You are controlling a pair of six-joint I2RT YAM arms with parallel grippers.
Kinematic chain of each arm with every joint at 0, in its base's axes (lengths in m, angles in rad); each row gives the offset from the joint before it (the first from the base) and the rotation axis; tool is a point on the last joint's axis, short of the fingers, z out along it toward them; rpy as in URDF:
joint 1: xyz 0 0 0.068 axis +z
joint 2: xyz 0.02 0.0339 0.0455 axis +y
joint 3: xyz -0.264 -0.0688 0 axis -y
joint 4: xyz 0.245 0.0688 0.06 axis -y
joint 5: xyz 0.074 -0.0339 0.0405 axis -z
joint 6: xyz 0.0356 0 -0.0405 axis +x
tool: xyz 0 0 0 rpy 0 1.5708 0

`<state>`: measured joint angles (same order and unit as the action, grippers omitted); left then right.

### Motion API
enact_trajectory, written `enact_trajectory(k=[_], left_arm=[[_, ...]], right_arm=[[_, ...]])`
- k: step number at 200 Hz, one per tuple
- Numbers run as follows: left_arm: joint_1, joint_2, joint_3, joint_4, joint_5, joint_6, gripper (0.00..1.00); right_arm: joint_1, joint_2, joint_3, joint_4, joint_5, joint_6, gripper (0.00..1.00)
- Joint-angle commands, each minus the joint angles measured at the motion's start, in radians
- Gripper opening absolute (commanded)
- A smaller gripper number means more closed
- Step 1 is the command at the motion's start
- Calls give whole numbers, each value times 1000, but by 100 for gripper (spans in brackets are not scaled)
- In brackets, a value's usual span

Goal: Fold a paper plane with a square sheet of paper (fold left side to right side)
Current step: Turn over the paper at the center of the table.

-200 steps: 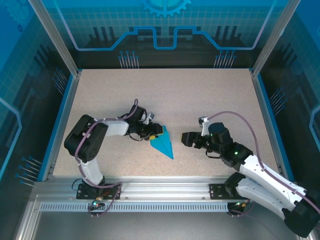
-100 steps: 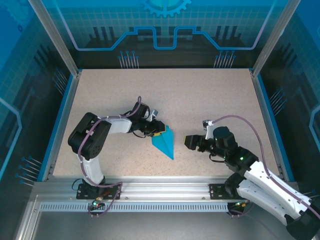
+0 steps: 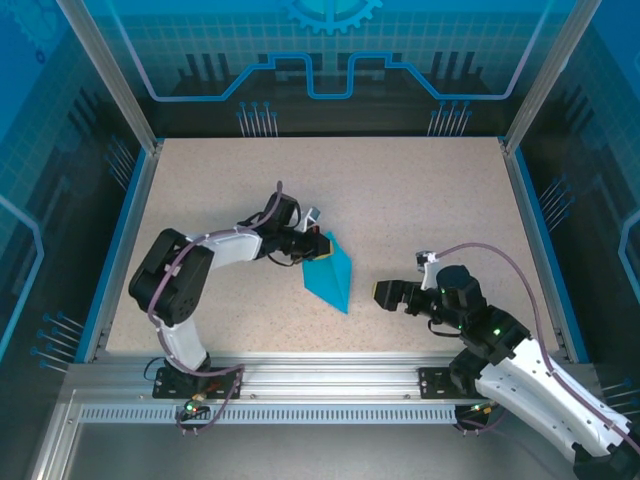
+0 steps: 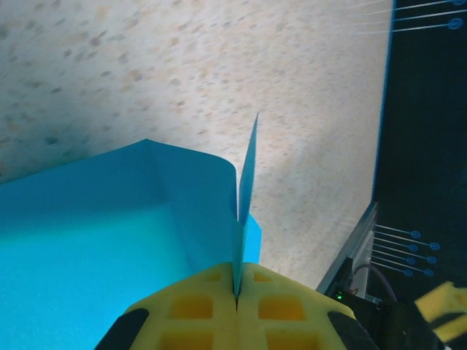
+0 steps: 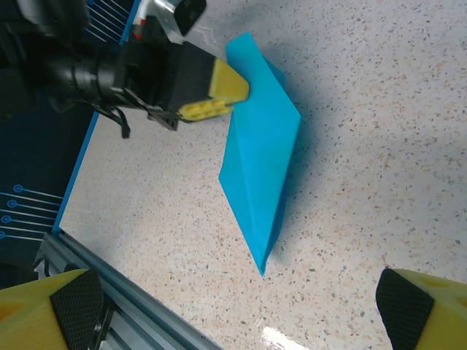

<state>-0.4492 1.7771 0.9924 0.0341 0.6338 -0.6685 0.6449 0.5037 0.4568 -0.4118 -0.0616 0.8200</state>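
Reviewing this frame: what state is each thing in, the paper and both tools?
paper plane: folded to a pointed dart, being lifted off the table, a flap at its wide end standing upright.
left tool: shut on the paper plane's flap.
right tool: open, holding nothing, apart from the paper plane.

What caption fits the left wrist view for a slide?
Left gripper shut on an upright flap of the cyan paper plane, speckled table behind.

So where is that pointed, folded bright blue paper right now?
In the top view, the folded cyan-blue paper dart is just left of centre, being lifted off the table, one edge pinched by the left gripper; the open right gripper is to its right.
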Motion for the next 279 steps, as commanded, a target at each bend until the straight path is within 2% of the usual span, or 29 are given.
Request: enact_trajectory(k=[1,66,176,207,279], left_arm=[[-8,-104,56,-58,-5,54,0],[-8,-258,39,-52,0,20,0],[-8,-459,19,-10,-12,-67,0],[-8,-508,3,-7,-10,-84,0],[-5,-574,-58,-7,-19,-100,0]], right_arm=[[-14,8,-24,5,-49,25,100],[-18,113,-75,365,-221,87,100],[-33,557,-6,955,-564,255,100],[-34,628,81,1014,-622,266,97],[-82,634,157,980,-661,228,75]])
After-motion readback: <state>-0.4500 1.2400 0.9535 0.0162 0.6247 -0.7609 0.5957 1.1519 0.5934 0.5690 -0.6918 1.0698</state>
